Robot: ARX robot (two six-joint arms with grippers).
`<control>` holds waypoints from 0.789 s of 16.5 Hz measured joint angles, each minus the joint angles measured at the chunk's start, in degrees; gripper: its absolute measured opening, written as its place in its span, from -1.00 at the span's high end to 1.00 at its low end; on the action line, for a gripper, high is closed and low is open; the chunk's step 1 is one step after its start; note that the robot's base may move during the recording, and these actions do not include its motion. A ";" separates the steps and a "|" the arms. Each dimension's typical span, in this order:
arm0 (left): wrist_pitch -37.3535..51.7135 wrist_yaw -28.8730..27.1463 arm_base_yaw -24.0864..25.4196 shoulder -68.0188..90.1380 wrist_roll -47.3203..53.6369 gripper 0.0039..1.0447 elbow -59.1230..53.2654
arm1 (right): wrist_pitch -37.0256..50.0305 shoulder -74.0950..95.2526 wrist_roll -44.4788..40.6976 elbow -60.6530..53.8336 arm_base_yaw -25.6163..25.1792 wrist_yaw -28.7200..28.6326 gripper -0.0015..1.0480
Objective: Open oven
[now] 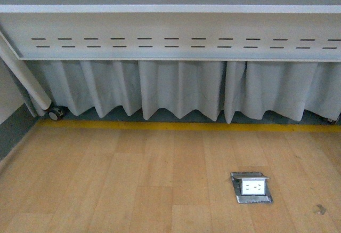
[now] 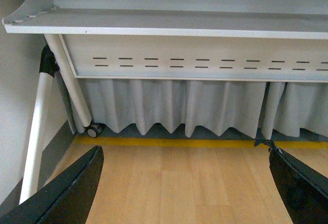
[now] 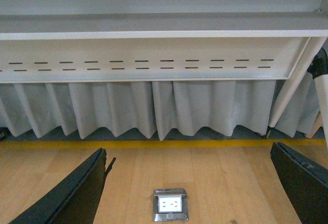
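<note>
Both sets of jaws stand wide apart and hold nothing: the left gripper [image 2: 184,193] and the right gripper [image 3: 189,188] each show two dark fingers spread to the edges of their wrist views, with bare wooden floor [image 1: 133,190] between them. Beyond lie a floor socket [image 1: 251,187], a yellow line [image 1: 176,126], grey cloth skirting [image 1: 181,91] and the underside of a desk [image 1: 170,33]. The oven is in none of the views. Judging by the task alone, such a door is probably stiff and hinged, best taken by its handle; the glass would be fragile.
</note>
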 joint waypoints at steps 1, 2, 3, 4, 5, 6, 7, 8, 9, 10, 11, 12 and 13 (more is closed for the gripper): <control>0.00 0.00 0.00 0.00 0.00 -0.88 0.00 | 0.00 0.00 0.00 0.00 0.00 -0.02 -0.87; 0.00 0.00 0.00 0.00 -0.02 -0.88 0.02 | 0.00 0.00 0.00 0.00 0.00 -0.02 -0.87; 0.00 0.00 0.00 0.00 0.00 -0.88 0.00 | 0.00 0.00 0.00 0.00 0.00 -0.02 -0.87; 0.00 0.00 0.00 0.00 0.00 -0.88 0.00 | 0.00 0.00 0.00 0.00 0.00 -0.02 -0.87; 0.00 0.00 0.00 0.00 0.00 -0.88 0.00 | 0.00 0.00 0.00 0.00 0.00 -0.02 -0.87; 0.00 0.00 0.00 0.00 0.00 -0.88 0.00 | 0.00 0.00 0.00 0.00 0.00 -0.02 -0.87; 0.00 0.00 0.00 0.00 0.00 -0.88 0.00 | 0.00 0.00 0.00 0.00 0.00 -0.02 -0.87; 0.00 0.00 0.00 0.00 0.00 -0.88 0.00 | 0.00 0.00 0.00 0.00 0.00 -0.02 -0.87; 0.00 0.00 0.00 0.00 0.00 -0.88 0.00 | 0.00 0.00 0.00 0.00 0.00 -0.02 -0.87; 0.00 0.00 0.00 0.00 -0.02 -0.88 0.00 | 0.00 0.00 0.00 0.00 0.00 0.00 -0.87; 0.00 0.00 0.00 0.00 0.00 -0.88 0.00 | 0.00 0.00 0.00 0.00 0.00 -0.02 -0.87; 0.00 0.00 0.00 0.00 0.00 -0.88 0.00 | 0.00 0.00 0.00 0.00 0.00 -0.02 -0.87; 0.00 0.00 0.00 0.00 0.00 -0.88 0.00 | 0.00 0.00 0.00 0.00 0.00 -0.02 -0.87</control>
